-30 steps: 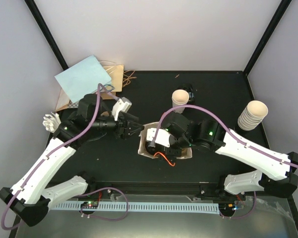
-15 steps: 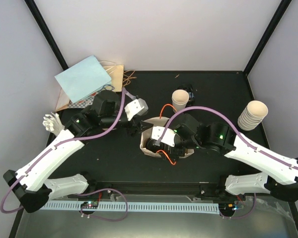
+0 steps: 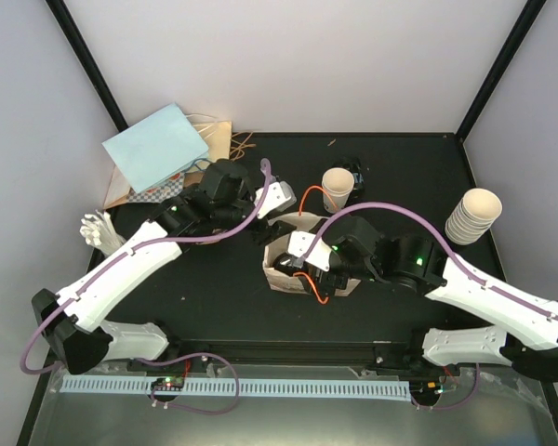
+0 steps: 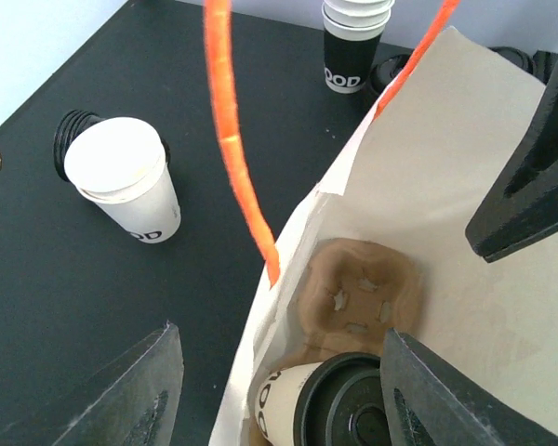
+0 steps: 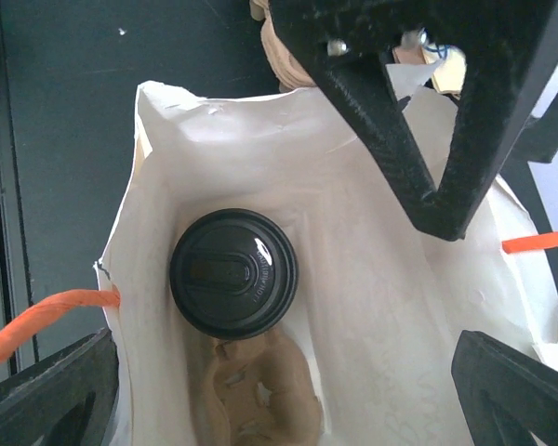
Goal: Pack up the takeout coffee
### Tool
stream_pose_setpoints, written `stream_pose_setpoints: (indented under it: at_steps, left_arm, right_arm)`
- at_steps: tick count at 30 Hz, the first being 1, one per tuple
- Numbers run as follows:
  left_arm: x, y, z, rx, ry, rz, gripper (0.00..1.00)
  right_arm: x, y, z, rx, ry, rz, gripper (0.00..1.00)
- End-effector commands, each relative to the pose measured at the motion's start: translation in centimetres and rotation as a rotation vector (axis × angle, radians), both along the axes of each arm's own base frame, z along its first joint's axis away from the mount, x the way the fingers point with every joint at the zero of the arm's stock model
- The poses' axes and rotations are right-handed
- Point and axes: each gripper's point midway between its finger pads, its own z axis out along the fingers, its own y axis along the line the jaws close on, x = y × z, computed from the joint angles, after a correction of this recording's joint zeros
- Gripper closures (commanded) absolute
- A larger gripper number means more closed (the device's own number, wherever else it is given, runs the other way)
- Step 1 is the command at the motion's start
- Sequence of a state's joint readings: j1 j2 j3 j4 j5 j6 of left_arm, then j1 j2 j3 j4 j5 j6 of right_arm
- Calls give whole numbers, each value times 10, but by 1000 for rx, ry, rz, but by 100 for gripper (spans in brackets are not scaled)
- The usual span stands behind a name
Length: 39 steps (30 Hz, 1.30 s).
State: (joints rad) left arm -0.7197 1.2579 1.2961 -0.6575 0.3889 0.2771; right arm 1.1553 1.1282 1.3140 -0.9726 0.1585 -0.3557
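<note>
In the right wrist view, one takeout coffee with a black lid stands upright in the cream paper bag, on the brown pulp tray. The left wrist view shows the same cup beside an empty tray socket. My right gripper hangs open over the bag's mouth, with the cup ahead of its fingers. My left gripper is open across the bag's rim, one finger outside and the other over the inside. Neither holds anything.
An unlidded cup stands behind the bag with loose black lids next to it. A stack of cups is at the right. A pale blue bag lies at the back left. Orange handles arch over the rim.
My left arm has swung right and forward, bringing its gripper from left of the bag to over the bag's far rim. The bag has shifted slightly, and an orange handle now shows.
</note>
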Motion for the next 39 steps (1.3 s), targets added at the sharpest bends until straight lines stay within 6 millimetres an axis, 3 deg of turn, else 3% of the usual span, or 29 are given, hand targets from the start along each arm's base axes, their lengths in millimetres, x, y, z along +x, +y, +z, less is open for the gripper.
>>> stream_pose_setpoints:
  at_steps: [1,8,18,25,34,39]
  left_arm:
    - [4,-8,21,-17,-96,-48,41]
    - [14,-25,6,10,-77,-103,55]
    - [27,-33,2,38,-97,-108,91]
    - [21,-26,6,45,-127,-112,98]
    - [7,-20,18,11,-147,-140,99]
    - [5,-14,16,30,-136,-125,99]
  right_arm:
    - [10,-2,13,38,-66,-50,0]
    - [25,-9,26,81,-145,-133,0]
    - [47,-25,34,51,-293,-232,0]
    - [64,-38,56,57,-428,-316,0]
    - [84,-48,80,76,-609,-437,0]
    - [95,-66,100,107,-703,-596,0]
